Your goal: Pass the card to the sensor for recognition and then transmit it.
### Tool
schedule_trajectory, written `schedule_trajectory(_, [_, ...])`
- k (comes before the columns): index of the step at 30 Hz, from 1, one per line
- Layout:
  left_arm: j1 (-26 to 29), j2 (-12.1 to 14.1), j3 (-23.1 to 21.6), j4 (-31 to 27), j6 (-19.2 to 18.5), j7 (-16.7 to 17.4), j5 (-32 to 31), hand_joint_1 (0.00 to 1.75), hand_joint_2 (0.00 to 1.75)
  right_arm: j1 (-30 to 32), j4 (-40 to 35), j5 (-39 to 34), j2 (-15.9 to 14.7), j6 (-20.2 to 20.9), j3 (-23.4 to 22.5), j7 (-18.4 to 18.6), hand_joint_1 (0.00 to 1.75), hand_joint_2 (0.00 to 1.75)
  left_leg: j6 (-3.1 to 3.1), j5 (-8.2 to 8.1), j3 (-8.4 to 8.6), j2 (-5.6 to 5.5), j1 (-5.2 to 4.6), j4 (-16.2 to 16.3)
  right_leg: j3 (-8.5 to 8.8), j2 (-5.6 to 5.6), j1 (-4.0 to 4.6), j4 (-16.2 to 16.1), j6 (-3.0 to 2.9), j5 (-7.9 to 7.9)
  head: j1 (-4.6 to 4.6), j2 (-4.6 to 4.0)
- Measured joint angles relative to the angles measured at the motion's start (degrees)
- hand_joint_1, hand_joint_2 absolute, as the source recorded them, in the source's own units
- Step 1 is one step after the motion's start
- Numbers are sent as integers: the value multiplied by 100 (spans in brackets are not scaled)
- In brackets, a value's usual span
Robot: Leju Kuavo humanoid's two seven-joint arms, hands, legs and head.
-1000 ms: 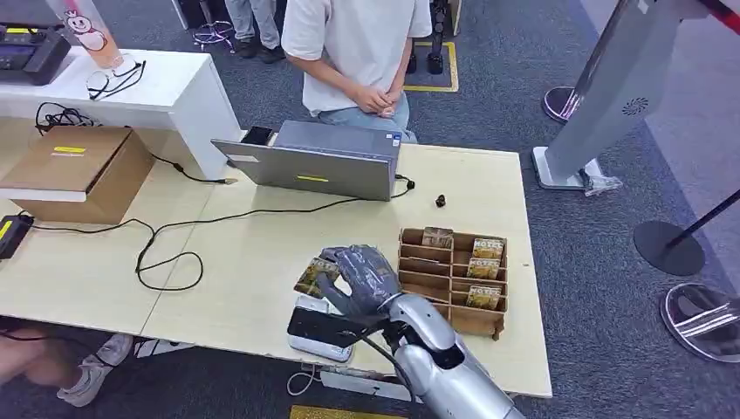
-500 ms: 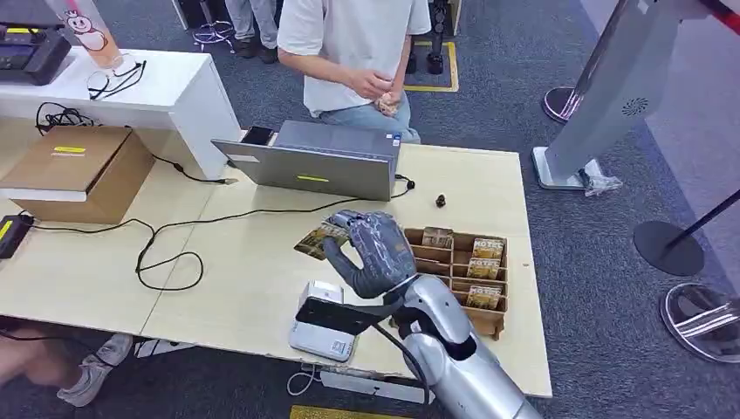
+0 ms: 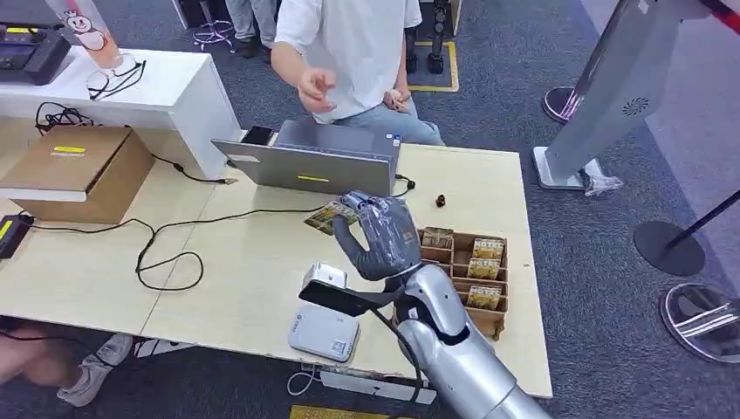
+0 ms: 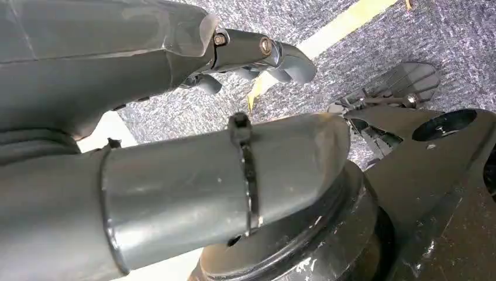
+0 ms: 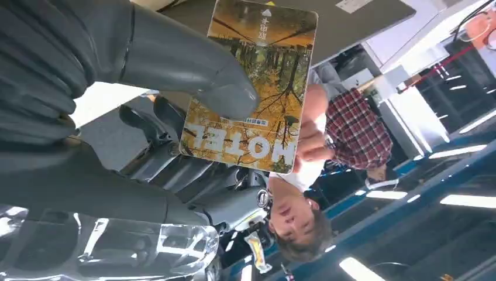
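My right hand (image 3: 380, 236) is raised above the table, just in front of the laptop. It pinches a yellow-brown card (image 3: 329, 216) that sticks out toward the left. In the right wrist view the card (image 5: 251, 88) reads "HOTEL", with the thumb (image 5: 175, 64) pressed on its face and darker fingers behind it. The white sensor box (image 3: 325, 327) lies on the table near the front edge, below and behind the hand. My left hand (image 4: 251, 52) hangs over the carpet with loosely bent fingers and nothing in it.
A wooden card rack (image 3: 489, 301) with several cards stands right of my forearm. A grey laptop (image 3: 318, 161) is at the table's far side. A person (image 3: 349, 44) sits beyond it with one hand (image 3: 314, 85) lifted. Black cables (image 3: 166, 244) cross the table's left half.
My right hand has lifted the card from just above the sensor, up and away toward the laptop. The person has unclasped their hands and raised one.
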Motion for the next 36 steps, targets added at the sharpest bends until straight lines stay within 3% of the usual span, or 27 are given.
schedule_trajectory(9, [-41, -2, -9, 0, -9, 92, 18, 0, 0, -13, 122, 626, 57, -536, -76, 182, 175, 175, 0, 0, 0, 0, 0, 0, 0, 0, 0, 0, 0, 0, 0, 0])
schedule_trajectory(15, [-57, -20, -13, 0, -4, 125, 87, 0, 0, -96, 203, 1799, 101, -1185, -96, 415, 175, 175, 0, 0, 0, 0, 0, 0, 0, 0, 0, 0, 0, 0, 0, 0])
schedule_trajectory(36, [-58, -22, 0, 0, -24, 230, 205, 0, 0, -308, 627, 2249, 264, -1222, -199, 584, 175, 175, 0, 0, 0, 0, 0, 0, 0, 0, 0, 0, 0, 0, 0, 0])
